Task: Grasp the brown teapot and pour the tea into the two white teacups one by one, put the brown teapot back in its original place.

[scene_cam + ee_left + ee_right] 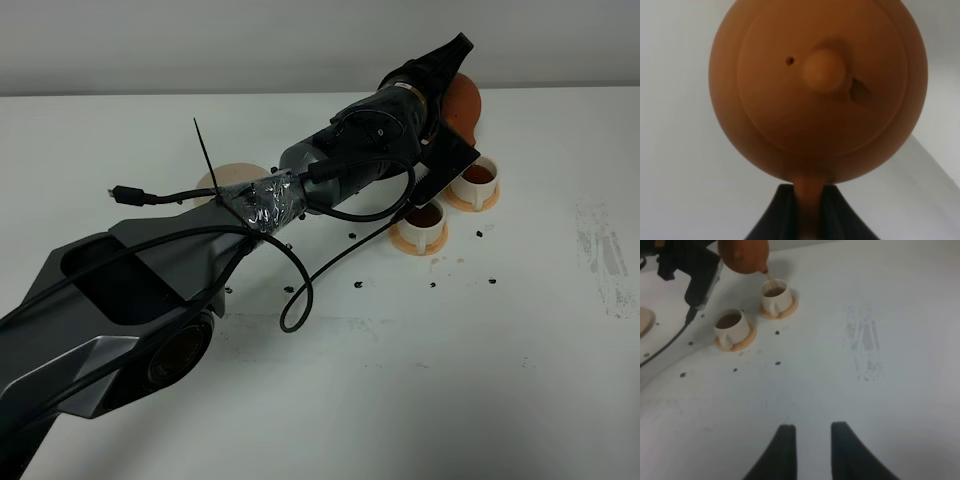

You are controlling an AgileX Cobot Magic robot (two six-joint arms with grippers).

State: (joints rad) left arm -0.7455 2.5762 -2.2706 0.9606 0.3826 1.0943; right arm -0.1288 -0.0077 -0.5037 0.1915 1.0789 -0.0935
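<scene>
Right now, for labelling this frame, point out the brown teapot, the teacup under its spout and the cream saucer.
brown teapot (807, 107): left wrist view, lid beside knob.
teacup under the spout (777, 302): right wrist view, outer wall.
cream saucer (232, 177): exterior high view, bare top.

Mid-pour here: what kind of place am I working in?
Probably a lab or test bench rather than a kitchen: a bare white table against a blank wall, a tape-wrapped arm with loose cabling, and only a teapot and two cups set out.

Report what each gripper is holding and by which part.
The left gripper fingers clamp the brown teapot by its loop handle; the right gripper holds nothing.
</scene>
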